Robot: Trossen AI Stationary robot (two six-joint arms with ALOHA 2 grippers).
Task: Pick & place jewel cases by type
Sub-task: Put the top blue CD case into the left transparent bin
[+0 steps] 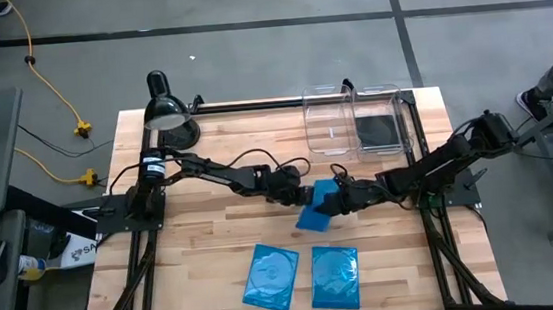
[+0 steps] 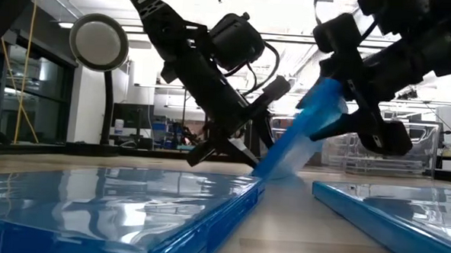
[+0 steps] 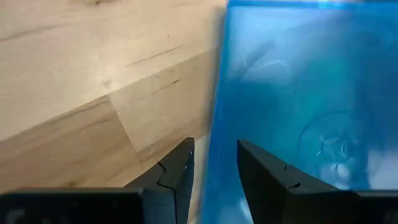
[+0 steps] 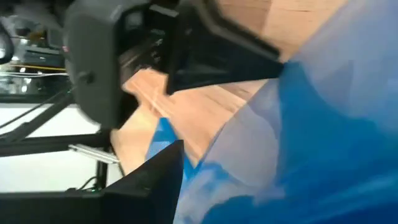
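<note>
A blue jewel case [image 1: 314,212] stands tilted at mid-table between both arms, its left edge [image 2: 268,171] on the wood and its right edge raised. My right gripper [image 1: 339,200] is closing on the raised side. My left gripper [image 3: 214,180] points slanting down at the case's low edge, fingers apart; that edge shows in the gap between them. Two more blue jewel cases [image 1: 270,276] [image 1: 334,276] lie flat near the table's front edge. A black jewel case [image 1: 377,128] lies in the right-hand clear bin [image 1: 397,92]. My left gripper is close to the case's low left edge [image 3: 217,124], but I cannot tell whether its fingers touch it. My right gripper has the case's raised right edge [image 2: 323,108] between its two fingers, coming from the table's right, slanting down. The case is tilted, with its left edge on the table.
A second clear bin [image 1: 310,122] stands beside the first at the far right. A black desk lamp [image 1: 167,112] stands at the far left corner. Bare wood lies between the tilted case and the bins.
</note>
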